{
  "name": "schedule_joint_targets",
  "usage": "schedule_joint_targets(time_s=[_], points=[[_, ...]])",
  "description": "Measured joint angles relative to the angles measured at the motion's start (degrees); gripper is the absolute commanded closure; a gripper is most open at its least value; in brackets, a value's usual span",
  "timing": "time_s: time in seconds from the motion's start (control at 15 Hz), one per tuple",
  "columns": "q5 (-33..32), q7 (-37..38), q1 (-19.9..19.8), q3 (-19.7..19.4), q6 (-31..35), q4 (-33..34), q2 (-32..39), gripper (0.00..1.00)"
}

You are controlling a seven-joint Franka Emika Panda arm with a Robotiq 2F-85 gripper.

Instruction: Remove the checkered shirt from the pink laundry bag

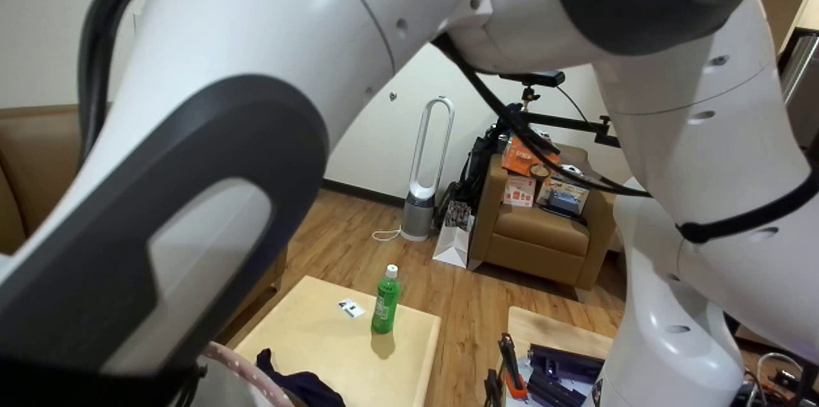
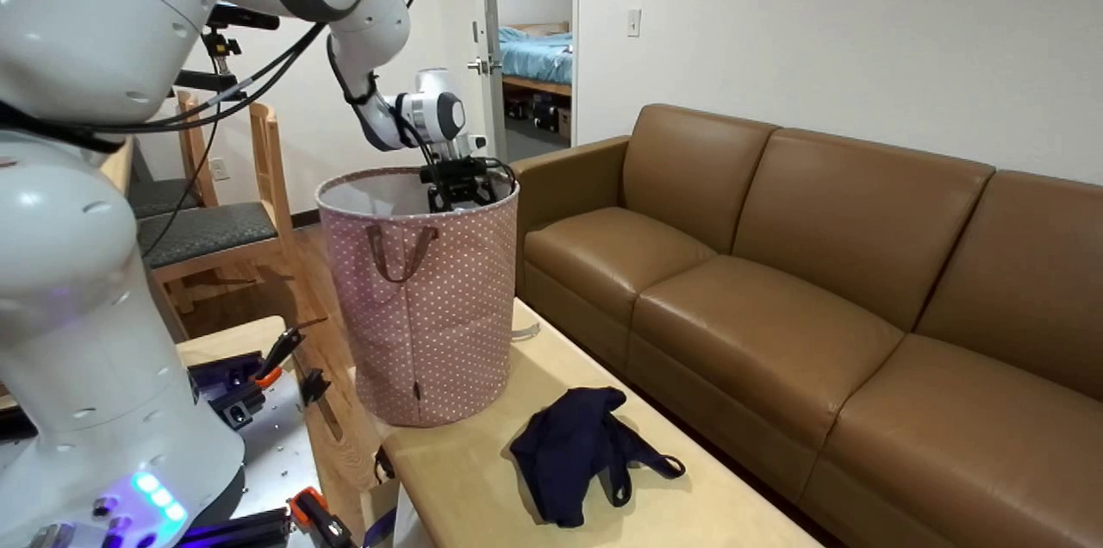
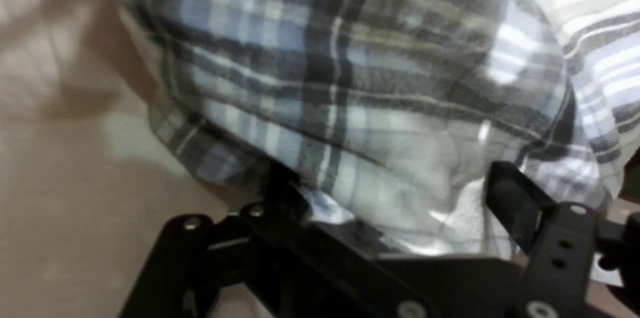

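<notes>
I've jaws apart at 5 o'clock, wrist view, checkered shirt [image 3: 360, 88] b/w them & toward 12, inside pink bag [image 2: 435, 315]. From bag, in an exterior view: dk-blue garment [image 2: 564, 453] on desk [image 2: 465, 479], 4 o'clock; couch [image 2: 775, 315], 3.

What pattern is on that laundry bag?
The laundry bag is pink with small white dots, seen best in an exterior view.

I see one gripper [image 3: 392, 177], one pink bag [image 2: 457, 315], one blue cloth [image 2: 569, 449], at least one checkered shirt [image 3: 340, 78]. In an exterior view, the bag has one couch [image 2: 775, 311] at three o'clock, two chairs [image 2: 211, 236] at ten.
</notes>
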Motion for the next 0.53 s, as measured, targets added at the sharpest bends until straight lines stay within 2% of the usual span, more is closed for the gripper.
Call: schedule_joint_targets(time_s=[0.13,0.2,0.27,0.53], points=[[0.93,-1.16,0.55,0.08,-0.40,2.02,2.99,0.00],[1.40,-1.36,0.86,0.07,-0.99,2.93,4.22,0.25],[1.81,-1.39,1.16,0.00,-1.77,3.81,5.29,0.27],[2.86,-1.39,1.86,-0.25,-3.56,6.57,7.25,0.53]])
